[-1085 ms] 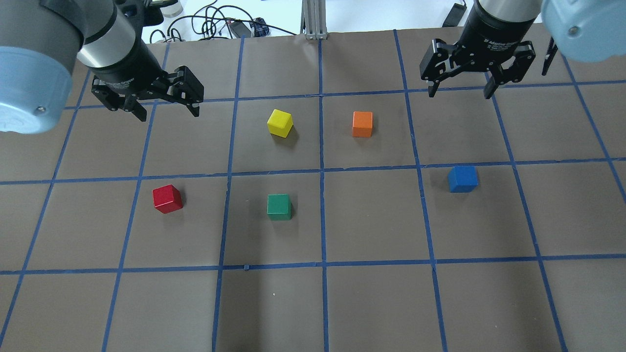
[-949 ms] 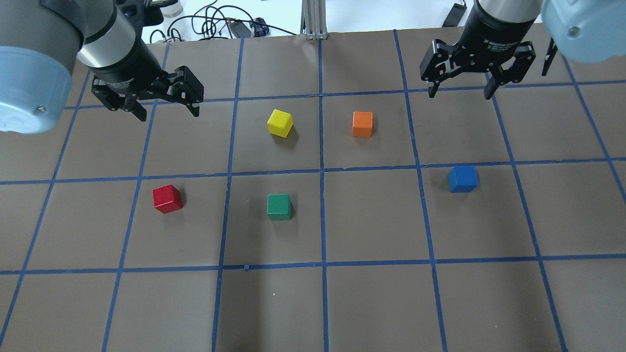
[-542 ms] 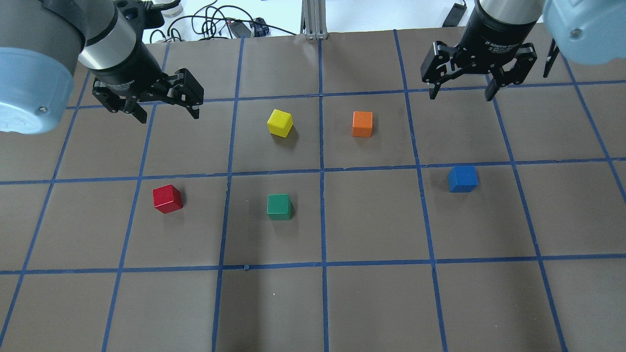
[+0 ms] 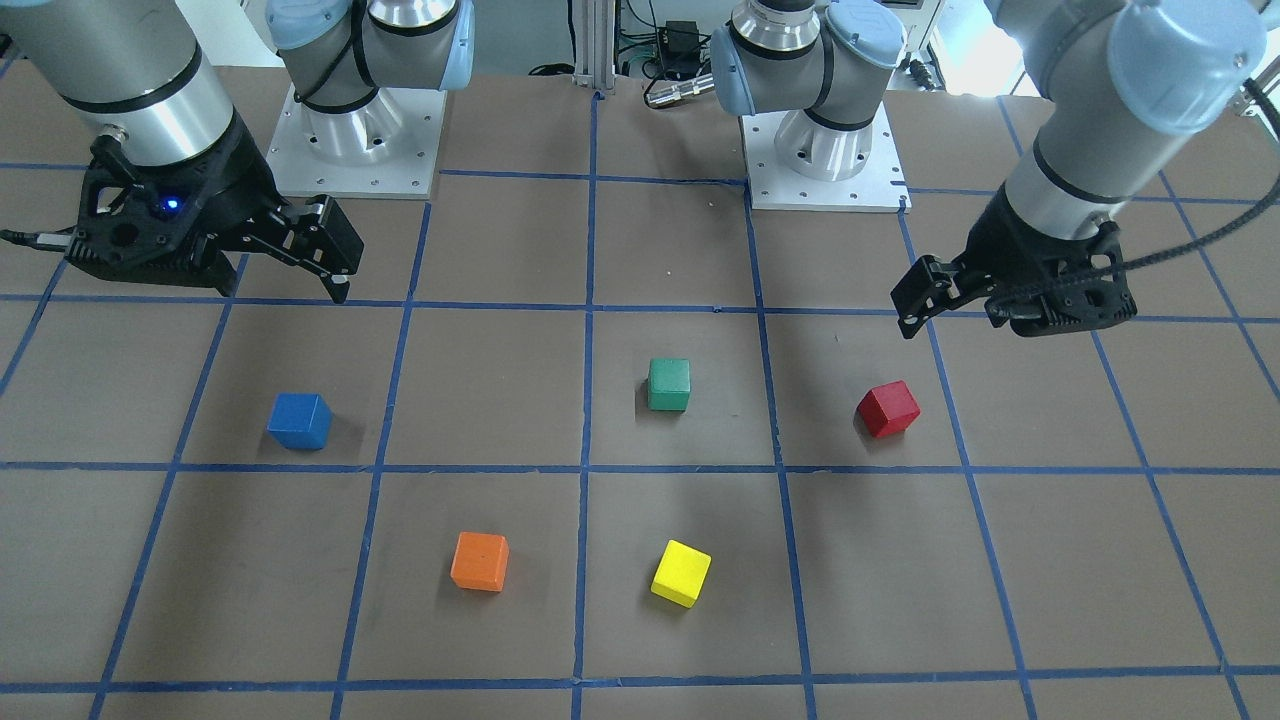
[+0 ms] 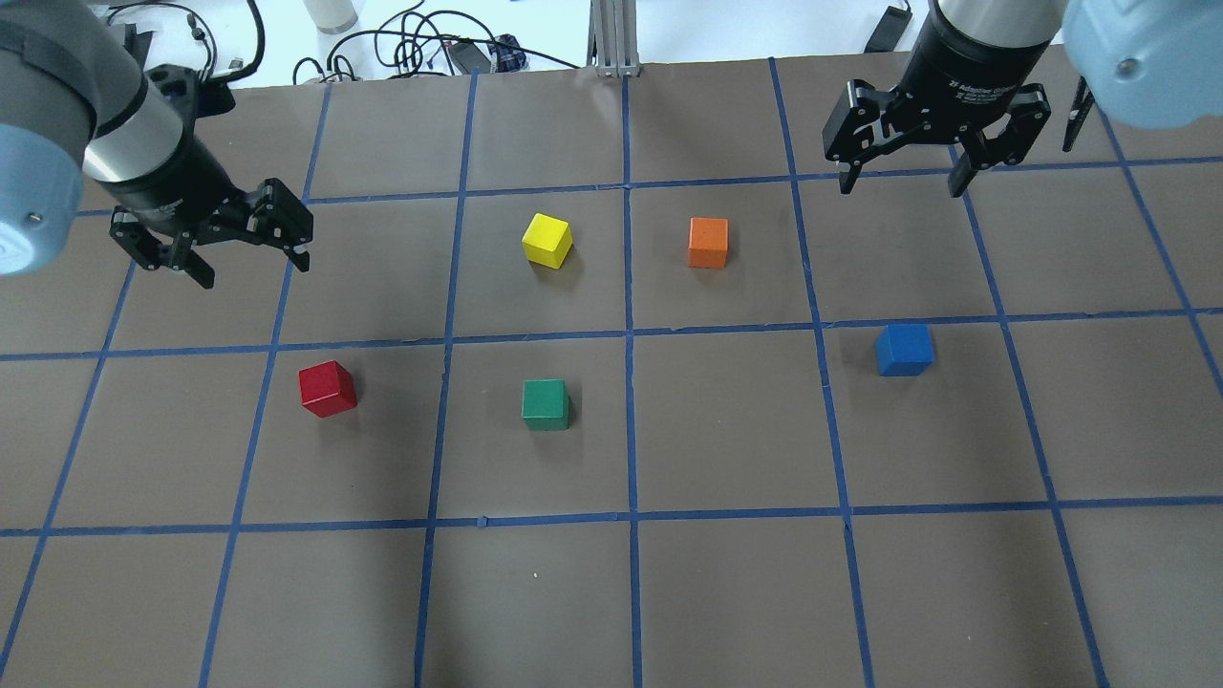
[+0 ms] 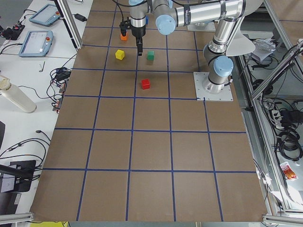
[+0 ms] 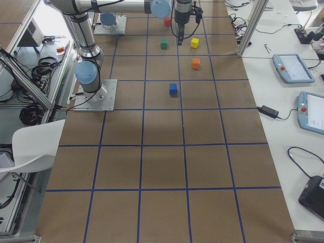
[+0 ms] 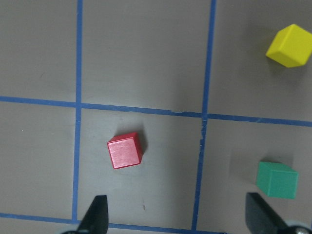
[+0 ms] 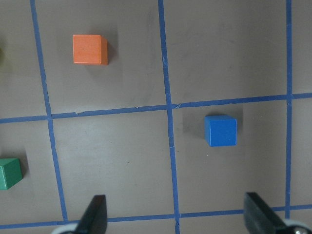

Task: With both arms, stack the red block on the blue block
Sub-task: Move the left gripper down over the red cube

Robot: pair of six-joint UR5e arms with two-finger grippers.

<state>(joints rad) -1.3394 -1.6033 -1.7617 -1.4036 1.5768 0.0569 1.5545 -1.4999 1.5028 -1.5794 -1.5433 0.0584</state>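
The red block (image 5: 327, 388) sits alone on the brown mat at the left; it also shows in the left wrist view (image 8: 125, 150) and the front view (image 4: 888, 408). My left gripper (image 5: 254, 272) is open and empty. It hovers above the mat beyond the red block and a little to its left. The blue block (image 5: 903, 350) sits on the right; it also shows in the right wrist view (image 9: 221, 130) and the front view (image 4: 299, 421). My right gripper (image 5: 899, 186) is open and empty, hovering well beyond the blue block.
A yellow cube (image 5: 547, 240) and an orange cube (image 5: 708, 243) sit in the far middle squares. A green cube (image 5: 545, 404) sits between the red and blue blocks, nearer the red. Cables lie beyond the mat's far edge (image 5: 611, 67).
My left gripper has moved left and toward the near side, closer to the red block, still open. My right gripper has barely moved. No block has moved.
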